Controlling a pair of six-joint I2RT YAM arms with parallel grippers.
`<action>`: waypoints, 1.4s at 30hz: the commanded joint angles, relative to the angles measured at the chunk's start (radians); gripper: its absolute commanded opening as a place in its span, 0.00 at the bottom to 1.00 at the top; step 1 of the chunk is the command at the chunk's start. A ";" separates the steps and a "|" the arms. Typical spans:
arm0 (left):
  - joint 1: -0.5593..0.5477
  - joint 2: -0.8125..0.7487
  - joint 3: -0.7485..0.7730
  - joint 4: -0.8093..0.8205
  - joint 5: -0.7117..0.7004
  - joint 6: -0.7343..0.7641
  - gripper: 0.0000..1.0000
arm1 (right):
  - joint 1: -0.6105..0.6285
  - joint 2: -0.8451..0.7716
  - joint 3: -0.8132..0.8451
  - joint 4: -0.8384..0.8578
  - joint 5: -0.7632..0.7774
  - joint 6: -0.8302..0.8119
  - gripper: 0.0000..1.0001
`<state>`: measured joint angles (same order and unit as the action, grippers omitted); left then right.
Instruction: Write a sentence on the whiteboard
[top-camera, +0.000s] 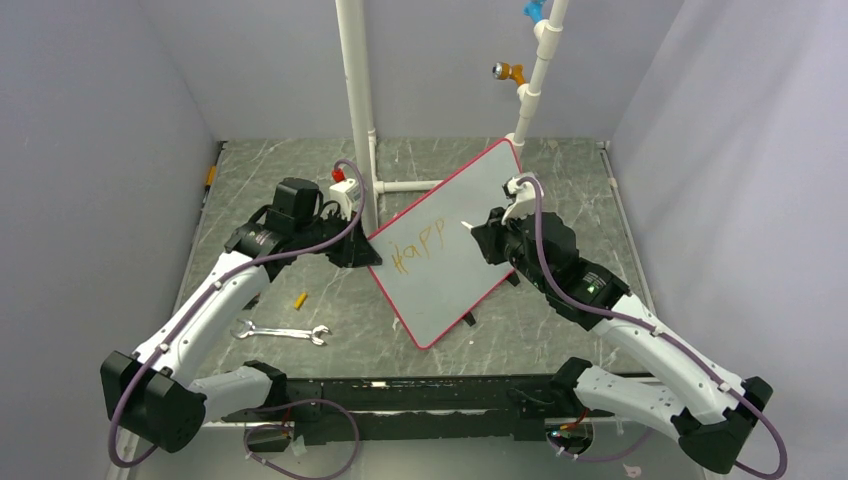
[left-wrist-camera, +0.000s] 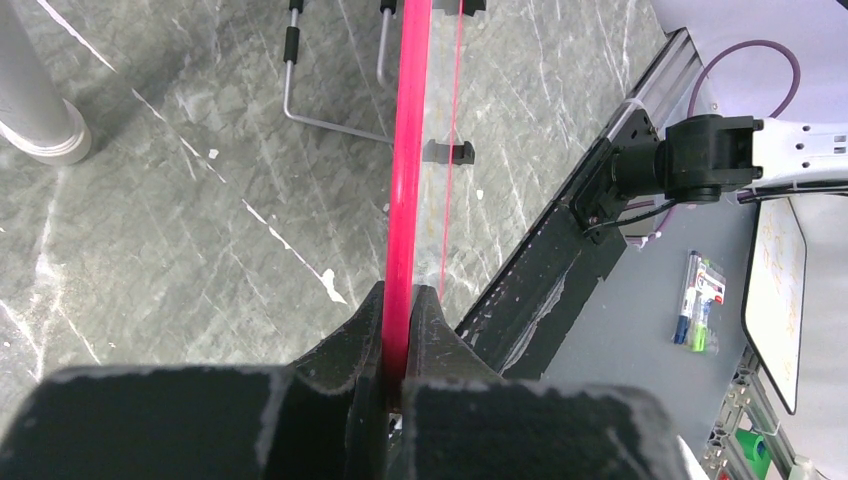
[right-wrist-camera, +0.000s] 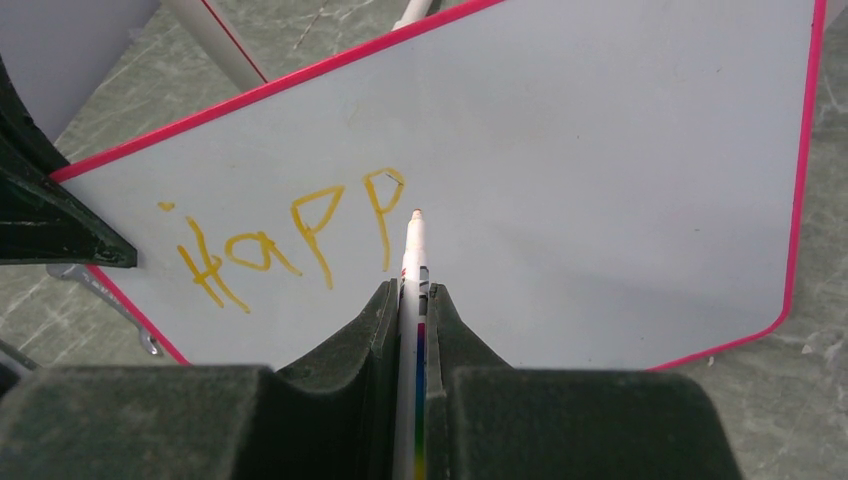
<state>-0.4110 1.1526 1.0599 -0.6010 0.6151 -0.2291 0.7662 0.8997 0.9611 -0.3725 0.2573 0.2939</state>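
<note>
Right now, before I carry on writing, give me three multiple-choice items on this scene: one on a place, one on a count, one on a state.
1. Where does the wrench lie?
A. on the table, apart from the whiteboard
B. on the whiteboard
C. off the table

2. How many letters of the sentence are written?
A. two
B. four
C. seven

3. What are the right fingers doing?
A. standing open
B. holding the wrench
C. gripping a marker

Answers:
1. A, it lies on bare table, clear of the board.
2. B, "Happ" shows.
3. C, the marker sits between them, its tip by the last letter.
</note>
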 joint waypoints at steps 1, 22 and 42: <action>0.005 -0.014 0.002 0.058 -0.285 0.169 0.00 | -0.008 0.021 -0.018 0.100 0.021 -0.036 0.00; -0.010 -0.015 0.003 0.052 -0.291 0.171 0.00 | -0.045 0.140 -0.025 0.237 -0.023 -0.055 0.00; -0.013 -0.009 0.004 0.053 -0.295 0.172 0.00 | -0.056 0.142 -0.152 0.228 -0.074 -0.010 0.00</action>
<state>-0.4324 1.1431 1.0599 -0.6052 0.5713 -0.2577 0.7128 1.0576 0.8505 -0.1482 0.2146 0.2569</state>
